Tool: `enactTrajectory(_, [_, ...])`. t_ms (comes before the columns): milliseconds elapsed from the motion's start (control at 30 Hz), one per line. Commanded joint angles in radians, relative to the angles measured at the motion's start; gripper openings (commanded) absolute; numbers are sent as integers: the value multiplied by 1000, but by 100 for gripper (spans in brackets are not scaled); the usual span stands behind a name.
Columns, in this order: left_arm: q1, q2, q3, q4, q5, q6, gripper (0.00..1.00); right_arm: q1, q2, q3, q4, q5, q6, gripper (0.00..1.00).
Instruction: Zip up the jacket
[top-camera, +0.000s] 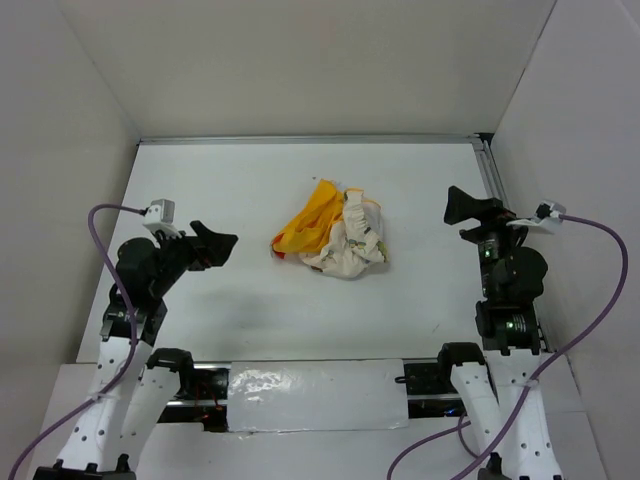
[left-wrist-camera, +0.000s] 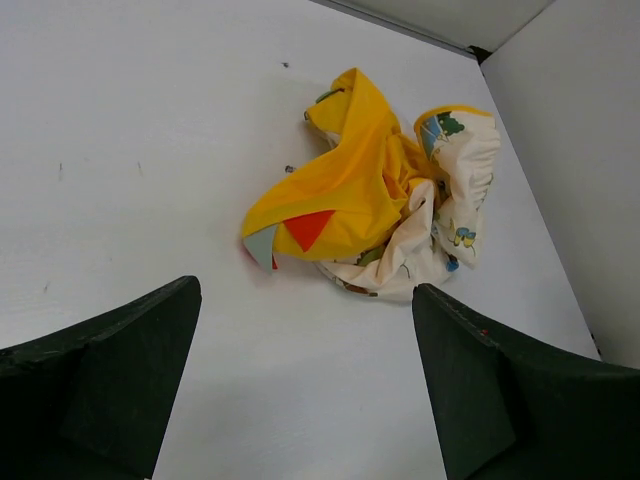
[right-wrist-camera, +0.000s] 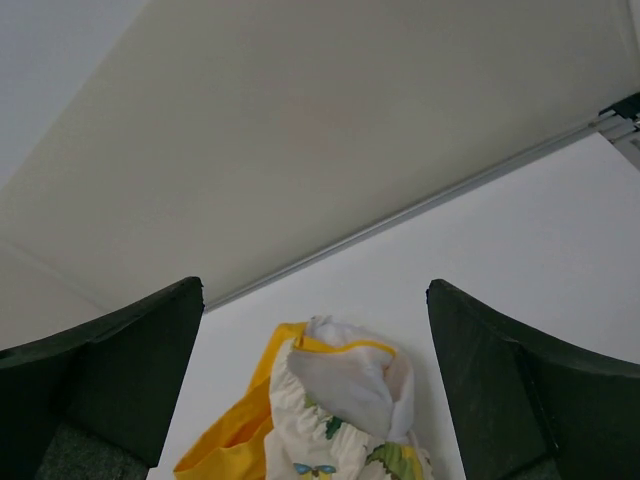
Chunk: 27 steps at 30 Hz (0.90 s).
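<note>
Hovering with jaws spread wide and empty, the left gripper (top-camera: 218, 246) points at the jacket (top-camera: 335, 238), a crumpled heap near the middle of the table (top-camera: 200, 180), its yellow side toward that gripper. The right gripper (top-camera: 462, 207), equally wide apart and empty, faces the heap from the opposite side, somewhat farther off. The bunched heap shows no clear long axis, and no zipper is visible.
</note>
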Motion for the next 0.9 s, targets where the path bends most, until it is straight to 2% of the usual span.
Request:
enactTrajectory(0, [4,5,34,-30,-8,-20,99,5,-48,-9,-6,-18,44,100])
enactTrajectory(67, [4,22,37,-27,15,-18,99,5,-36,11,-66,28,113,100])
enactTrajectory(200, [2,117,28,-1,83,-10,99,5,69,71,-161,25,61,100])
enactTrajectory(367, [-31,273,55,70,273,14,99,5,272,189,-259,-121,72,100])
enactTrajectory(467, [-108,387,98,82,214,16,99,8,411,234,-299,-116,98,100])
enactTrajectory(600, [-197,606,187,79,166,23,99,11,563,220,-225,-144,89,100])
enactTrajectory(700, [-232,684,228,79,125,23,99,76,648,247,-207,-112,74,100])
enactTrajectory(867, [-315,861,353,41,3,28,99,177,901,376,-241,-142,-4,100])
